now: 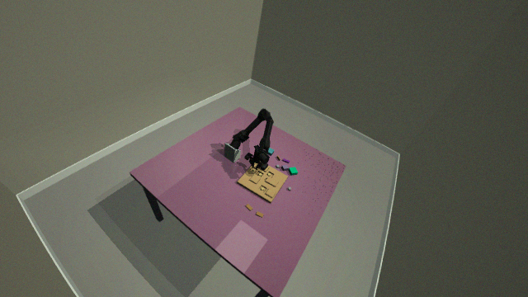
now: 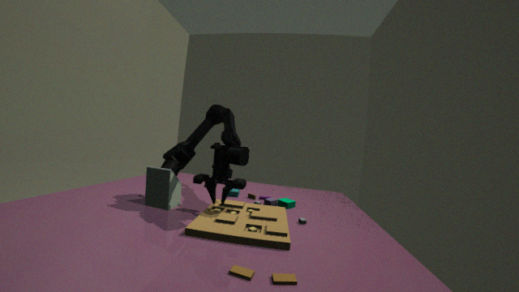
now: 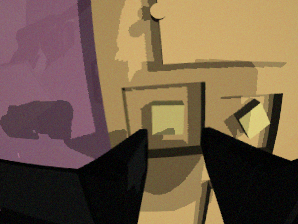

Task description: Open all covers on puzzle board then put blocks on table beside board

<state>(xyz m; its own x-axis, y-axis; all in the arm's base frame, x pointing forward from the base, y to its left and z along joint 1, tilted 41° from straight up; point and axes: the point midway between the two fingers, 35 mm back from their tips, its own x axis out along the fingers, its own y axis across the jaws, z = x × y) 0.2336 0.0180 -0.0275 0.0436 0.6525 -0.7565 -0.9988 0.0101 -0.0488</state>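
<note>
The tan puzzle board [image 1: 247, 184] [image 2: 239, 237] lies flat on the table. My gripper [image 2: 218, 203] [image 3: 175, 136] points down over its corner nearest the arm base, fingers parted and empty. In the wrist view a pale yellow block [image 3: 168, 116] sits in an uncovered square well, just ahead of and between the fingertips. A second yellow block [image 3: 256, 120] sits turned in the neighbouring uncovered well, beyond the right finger. Another yellow block [image 1: 263, 188] [image 2: 253, 229] shows in an uncovered well farther off. Raised tan covers [image 2: 228, 219] [image 2: 263, 217] [image 2: 276, 231] stand beside wells. The fourth well's contents are unclear.
Two loose tan slabs [image 1: 249, 207] [image 2: 284, 279] lie on the table off the board. A green block [image 1: 293, 171] [image 2: 286, 203], a cyan block [image 1: 271, 151] [image 2: 233, 192] and several small pieces lie beyond the board. A grey-green panel [image 1: 232, 152] [image 2: 158, 187] stands by the arm base.
</note>
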